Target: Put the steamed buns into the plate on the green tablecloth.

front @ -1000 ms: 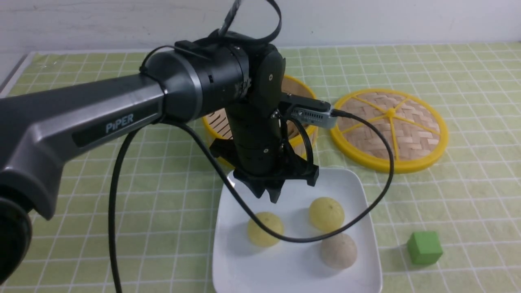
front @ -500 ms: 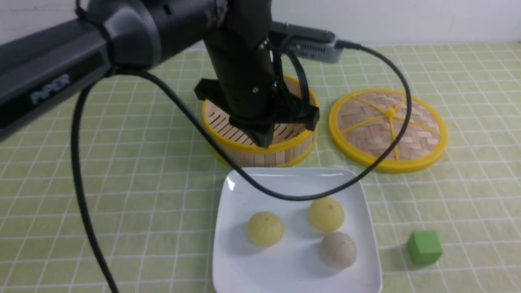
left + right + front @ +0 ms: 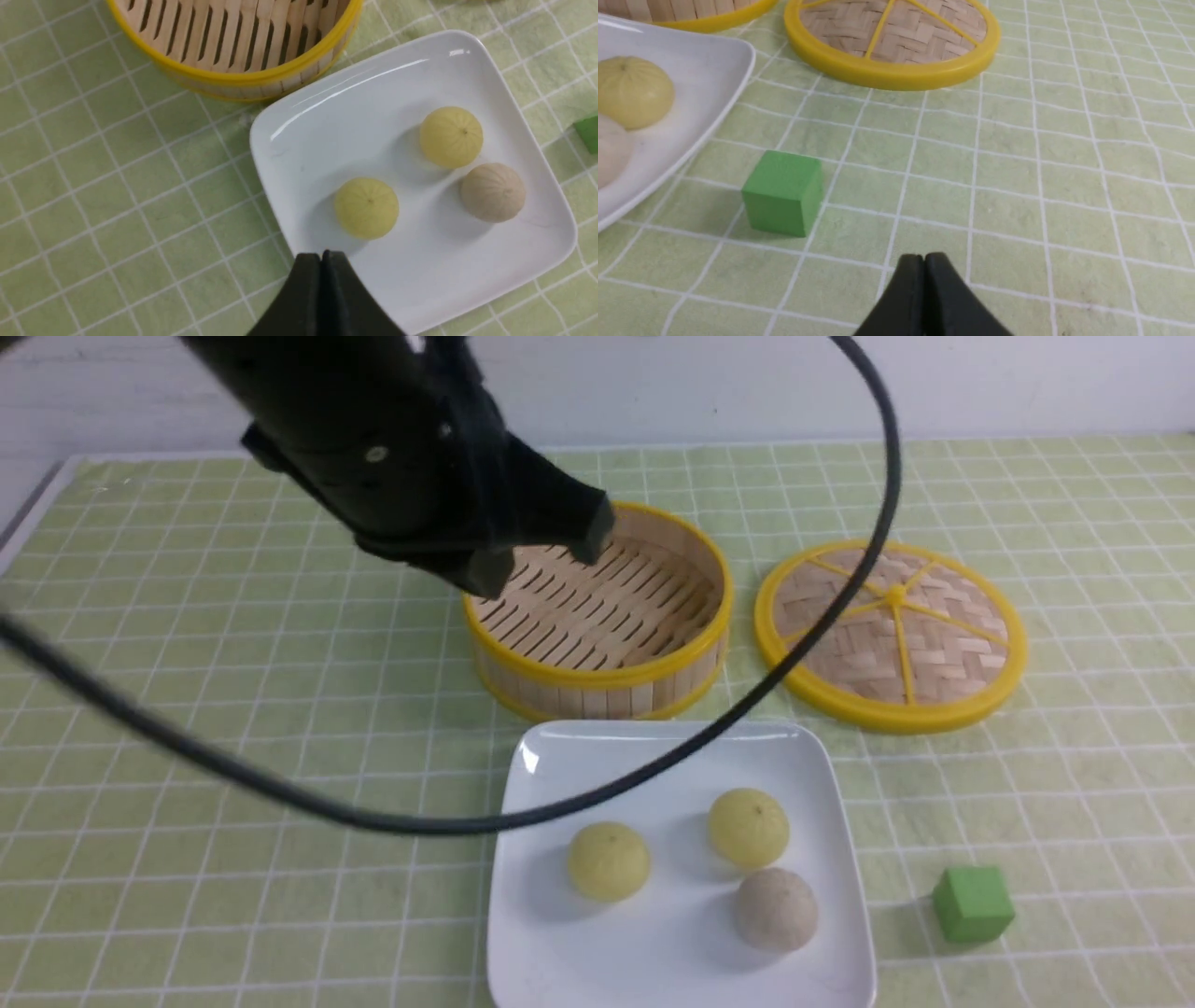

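Looking pretty much done — all three buns [image 3: 366, 208] on the plate [image 3: 299, 135], both grippers [image 3: 322, 254] clenched on nothing, nothing left to move

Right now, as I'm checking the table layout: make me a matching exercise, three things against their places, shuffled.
1. green cube
2. steamed buns
3. woven lid

A. on the white plate
B. right of the bamboo basket
C. on the tablecloth, right of the plate

Pairs: 1-C, 2-A, 3-B
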You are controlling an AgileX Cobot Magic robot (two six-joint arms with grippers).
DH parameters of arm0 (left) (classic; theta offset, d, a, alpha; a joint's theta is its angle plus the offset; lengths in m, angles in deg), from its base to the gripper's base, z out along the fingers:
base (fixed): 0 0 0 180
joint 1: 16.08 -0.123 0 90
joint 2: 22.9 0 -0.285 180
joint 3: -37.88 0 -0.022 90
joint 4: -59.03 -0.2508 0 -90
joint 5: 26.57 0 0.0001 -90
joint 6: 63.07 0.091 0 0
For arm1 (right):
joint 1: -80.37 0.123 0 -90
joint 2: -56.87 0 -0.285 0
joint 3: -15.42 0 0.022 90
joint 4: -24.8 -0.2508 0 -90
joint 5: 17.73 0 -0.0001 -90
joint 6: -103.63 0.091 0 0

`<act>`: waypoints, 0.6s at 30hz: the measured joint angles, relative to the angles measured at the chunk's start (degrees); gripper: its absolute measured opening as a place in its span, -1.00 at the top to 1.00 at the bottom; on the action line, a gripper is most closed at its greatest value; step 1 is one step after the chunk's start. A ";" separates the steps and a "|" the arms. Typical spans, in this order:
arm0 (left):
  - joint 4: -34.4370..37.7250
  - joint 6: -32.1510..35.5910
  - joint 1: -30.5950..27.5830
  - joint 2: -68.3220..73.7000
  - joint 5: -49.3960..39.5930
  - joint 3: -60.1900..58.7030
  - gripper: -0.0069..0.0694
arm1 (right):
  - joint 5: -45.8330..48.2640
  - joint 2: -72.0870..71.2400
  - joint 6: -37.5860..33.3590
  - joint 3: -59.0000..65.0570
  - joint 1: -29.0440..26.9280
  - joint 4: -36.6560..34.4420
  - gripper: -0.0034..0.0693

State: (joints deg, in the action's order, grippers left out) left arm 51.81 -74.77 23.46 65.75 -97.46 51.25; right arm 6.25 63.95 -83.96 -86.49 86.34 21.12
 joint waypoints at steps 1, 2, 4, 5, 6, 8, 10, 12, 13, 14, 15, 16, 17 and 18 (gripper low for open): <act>-0.15 0.00 0.00 -1.88 0.00 -1.50 0.81 | 0.04 0.00 0.00 0.00 -0.40 0.00 0.88; -0.30 0.00 0.00 -4.32 0.00 -3.33 0.81 | 0.04 0.00 0.00 0.00 -0.63 0.06 0.88; -0.56 0.00 0.00 -8.11 0.00 -6.08 0.81 | 0.04 0.00 0.00 0.00 -0.93 0.10 0.88; -0.76 0.00 0.00 -10.81 0.00 -7.97 0.81 | 0.04 0.00 0.00 0.00 -0.93 0.10 0.87; -0.94 0.00 0.00 -12.96 0.00 -9.48 0.81 | 0.04 0.00 0.00 0.00 -0.93 0.10 0.87; -1.52 -0.32 0.00 -16.52 0.00 -12.09 0.81 | 0.04 0.00 0.00 0.00 -0.93 0.10 0.87; -2.06 -1.22 0.00 -20.17 0.00 -15.12 0.81 | 0.04 0.00 0.00 0.00 -0.93 0.10 0.86; -2.64 -2.39 0.00 -23.69 0.00 -18.34 0.81 | 0.04 0.00 0.00 0.00 -0.93 0.13 0.85; -2.92 -2.91 0.00 -25.05 0.00 -19.64 0.81 | 0.04 0.00 0.00 0.00 -0.93 0.13 0.85; -3.25 -3.53 0.00 -26.70 0.00 -21.21 0.80 | 0.04 0.00 0.00 0.00 -0.93 0.13 0.84; -3.32 -3.75 0.00 -27.02 0.00 -21.51 0.80 | 0.04 0.00 0.00 0.00 -0.93 0.13 0.84; -3.85 -4.42 0.00 -29.16 0.00 -23.55 0.80 | 0.04 0.00 0.06 0.00 -0.93 0.13 0.84; -4.26 -5.13 0.00 -30.79 0.00 -25.03 0.80 | -0.03 0.00 0.54 0.00 -0.93 0.13 0.83; -4.53 -5.58 0.00 -31.74 0.00 -25.82 0.80 | -0.29 0.00 1.17 0.00 -0.93 0.13 0.83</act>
State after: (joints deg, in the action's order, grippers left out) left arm 47.28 -80.36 23.46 34.02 -97.46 25.44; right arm 5.96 63.95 -82.79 -86.49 85.41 21.25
